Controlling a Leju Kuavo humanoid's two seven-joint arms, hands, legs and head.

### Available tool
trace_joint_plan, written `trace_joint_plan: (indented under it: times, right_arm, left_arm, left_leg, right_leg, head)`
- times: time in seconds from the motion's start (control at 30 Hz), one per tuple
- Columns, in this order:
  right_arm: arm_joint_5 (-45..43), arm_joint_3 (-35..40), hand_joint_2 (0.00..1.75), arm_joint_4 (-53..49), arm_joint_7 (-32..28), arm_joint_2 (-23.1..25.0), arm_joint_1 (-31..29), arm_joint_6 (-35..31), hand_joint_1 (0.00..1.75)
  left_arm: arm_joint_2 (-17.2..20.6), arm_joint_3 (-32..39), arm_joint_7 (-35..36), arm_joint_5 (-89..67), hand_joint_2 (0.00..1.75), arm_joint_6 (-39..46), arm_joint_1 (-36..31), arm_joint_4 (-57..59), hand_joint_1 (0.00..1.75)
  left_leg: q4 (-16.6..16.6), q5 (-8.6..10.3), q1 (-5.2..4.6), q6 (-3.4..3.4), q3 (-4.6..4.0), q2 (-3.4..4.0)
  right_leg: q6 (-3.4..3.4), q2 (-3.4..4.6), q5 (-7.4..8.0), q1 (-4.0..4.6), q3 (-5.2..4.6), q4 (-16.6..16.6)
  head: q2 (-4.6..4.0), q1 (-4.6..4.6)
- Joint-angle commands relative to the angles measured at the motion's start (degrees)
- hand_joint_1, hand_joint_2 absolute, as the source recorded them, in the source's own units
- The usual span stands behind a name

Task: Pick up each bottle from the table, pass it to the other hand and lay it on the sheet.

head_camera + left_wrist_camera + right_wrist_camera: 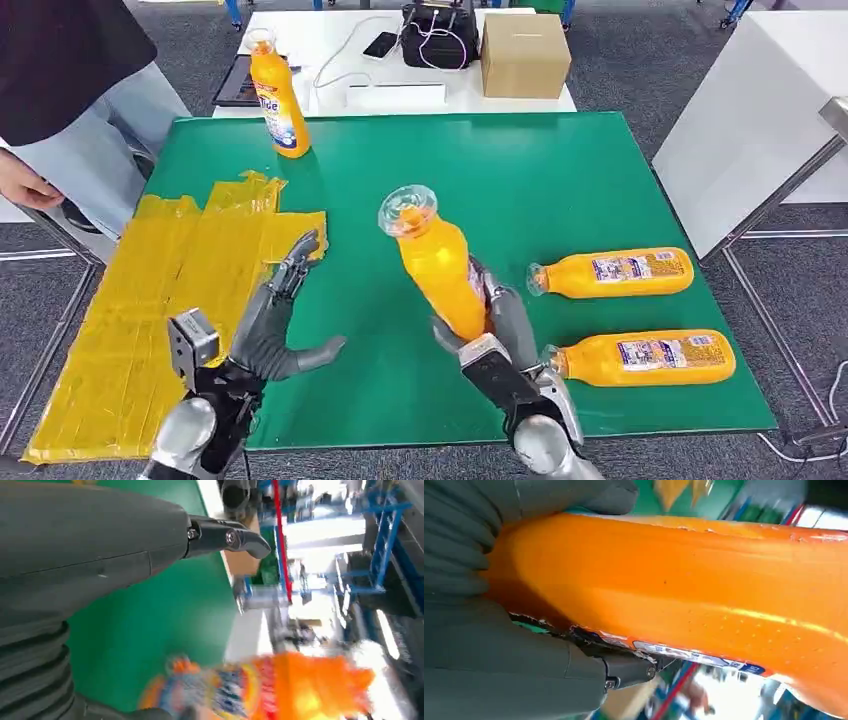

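While my right hand [500, 335] is gripping the lifted bottle [438, 262] around its lower body, I am judging this to be the hand-over step: the bottle is off the green table [560, 180], tilted with its clear cap toward the far side, and hanging between the two arms. In the right wrist view the orange body [684, 580] is sitting deep in the grey fingers, clamped firmly.

My left hand [275, 320] is waiting beside it with fingers spread apart and nothing in it, near the edge of the yellow sheet [160, 290]. The blurred orange shape in the left wrist view [280, 685] is, I think, that same bottle.

Next, I am expecting to bring the bottle across until the left fingers can be closing around its upper body before the right lets go; releasing early is risking a drop.

Two more bottles are lying on their sides at the right, one farther [612, 272] and one nearer [645, 358], and a fourth bottle [277, 95] is standing upright at the far edge. All are looking full of orange liquid. Nothing is lying on the sheet yet.
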Motion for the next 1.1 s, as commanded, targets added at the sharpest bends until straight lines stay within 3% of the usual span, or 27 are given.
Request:
trace_joint_plan:
  times: [0.03,1.07,1.1]
  right_arm:
    - [-0.8,9.3,1.75,16.9,-2.8,4.1,-6.4,2.5,1.75]
    - [-0.9,13.4,1.75,19.4,-3.8,4.3,-8.1,0.2,1.75]
    - [-0.9,13.5,1.75,19.4,-3.9,4.3,-8.1,0.1,1.75]
  left_arm:
    - [1.8,-7.3,2.3,8.8,1.75,-3.4,-9.6,10.9,0.0]
    - [1.7,-12.4,2.9,10.7,1.75,-2.7,-11.0,15.0,0.0]
    - [1.7,-12.4,2.9,10.7,1.75,-2.6,-10.9,15.1,1.5]
  left_leg:
    - [-0.1,0.01,0.06,-0.08,0.27,0.13]
    - [0.0,-0.03,0.04,-0.07,0.19,0.08]
    - [0.0,0.0,0.0,-0.04,0.09,0.05]
  right_leg:
    - [-0.06,0.08,0.03,0.07,0.28,-0.1]
    - [-0.04,0.03,-0.02,0.04,0.21,0.0]
    - [-0.02,0.03,-0.01,0.0,0.09,0.0]
  head:
    - [0.0,0.0]
    - [0.0,0.0]
    - [0.0,0.0]
